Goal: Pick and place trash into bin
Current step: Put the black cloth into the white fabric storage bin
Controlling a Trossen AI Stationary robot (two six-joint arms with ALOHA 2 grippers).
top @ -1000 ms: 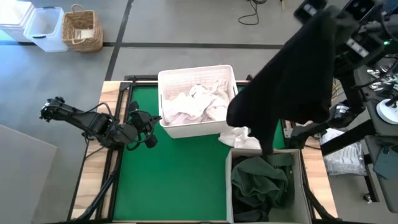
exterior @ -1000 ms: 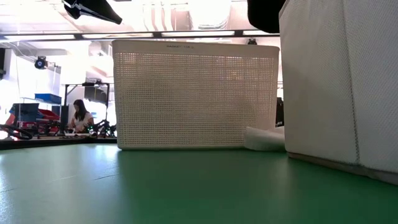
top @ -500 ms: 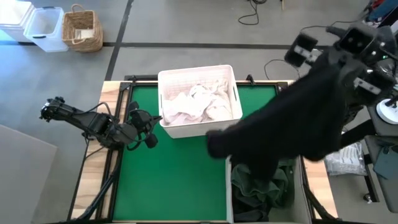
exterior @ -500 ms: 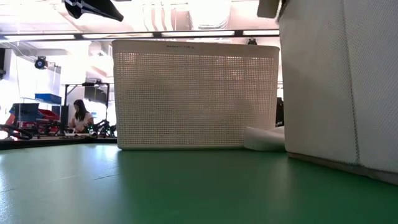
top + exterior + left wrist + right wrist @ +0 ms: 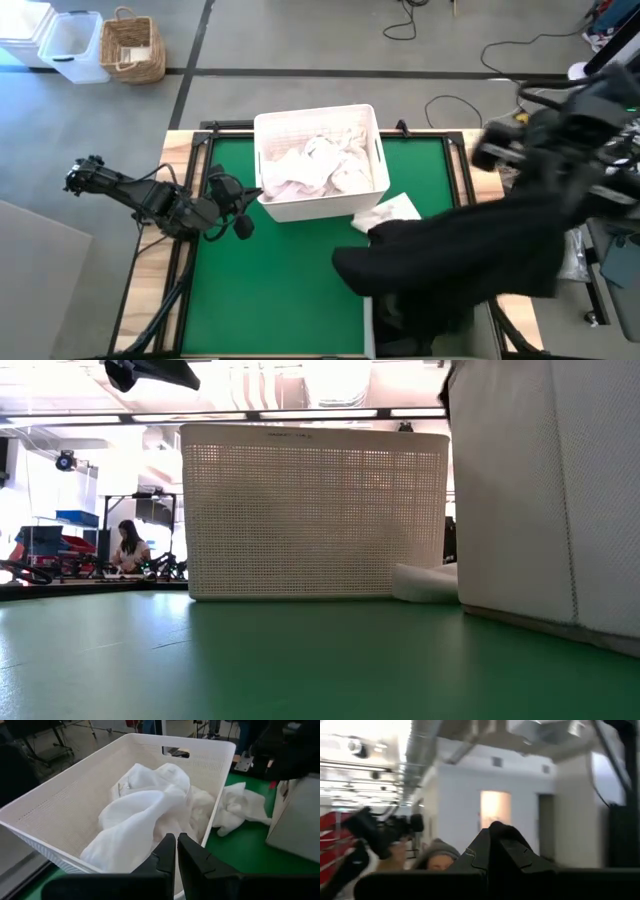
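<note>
My right gripper (image 5: 492, 832) — fingers clenched on the black garment (image 5: 470, 255) — holds it high over the table's right side, the cloth draping above the fabric bin (image 5: 545, 490). My left gripper (image 5: 176, 851), pinched shut and empty, waits beside the white tub (image 5: 318, 205) of white sheets (image 5: 145, 812); another white sheet (image 5: 388, 213) lies on the green mat (image 5: 270, 290).

Sheets (image 5: 318, 166) heaped in the tub (image 5: 268, 143) at the table's (image 5: 270, 290) far middle. One loose sheet (image 5: 385, 213) on the table just right of the tub. Garment (image 5: 470, 262) draped over the bin (image 5: 540, 490) at the near right, hanging from the right gripper (image 5: 492, 832). Left gripper (image 5: 176, 851) left of the tub, raised above its rim.
</note>
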